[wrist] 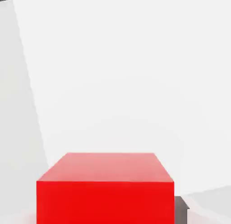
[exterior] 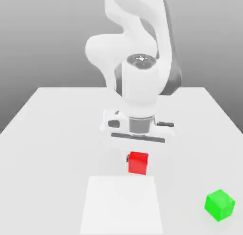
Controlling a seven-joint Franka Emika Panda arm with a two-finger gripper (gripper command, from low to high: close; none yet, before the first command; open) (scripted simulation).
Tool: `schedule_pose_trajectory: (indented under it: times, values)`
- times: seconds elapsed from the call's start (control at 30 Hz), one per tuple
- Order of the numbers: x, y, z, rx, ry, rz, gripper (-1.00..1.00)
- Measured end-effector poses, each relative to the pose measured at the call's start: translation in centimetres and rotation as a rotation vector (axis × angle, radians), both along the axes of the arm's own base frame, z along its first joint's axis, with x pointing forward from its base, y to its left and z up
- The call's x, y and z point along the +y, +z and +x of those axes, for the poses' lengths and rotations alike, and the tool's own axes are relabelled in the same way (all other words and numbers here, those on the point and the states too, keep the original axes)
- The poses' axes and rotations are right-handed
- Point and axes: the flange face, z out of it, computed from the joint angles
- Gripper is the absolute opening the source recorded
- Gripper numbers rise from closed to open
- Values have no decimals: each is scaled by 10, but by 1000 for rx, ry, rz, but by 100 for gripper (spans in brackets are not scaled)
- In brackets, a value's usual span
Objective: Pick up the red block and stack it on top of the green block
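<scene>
Nearest the exterior camera, on the white desk [exterior: 42, 120], a paler square patch [exterior: 122, 204] lies flat. To the exterior view's right of that patch, near the front edge, the green block [exterior: 219, 204] sits alone on the desk, well apart from everything else. Just beyond the patch's far edge is the red block [exterior: 138, 163], hanging under the white arm [exterior: 137, 82] that reaches down from the far side. The tool [exterior: 137, 159] is closed on the red block, a dark finger [exterior: 127, 158] showing against its left face in the exterior view.
</scene>
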Motion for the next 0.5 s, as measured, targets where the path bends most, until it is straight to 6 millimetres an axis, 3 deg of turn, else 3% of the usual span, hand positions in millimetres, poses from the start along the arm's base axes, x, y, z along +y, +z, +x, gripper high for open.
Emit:
schedule_pose_trajectory:
  times: [0.17,0.37,0.5]
  values:
    - [73,13,37,3,374,-7,-100]
    - [167,27,63,7,795,6,-100]
    - [182,-15,67,6,854,8,-100]
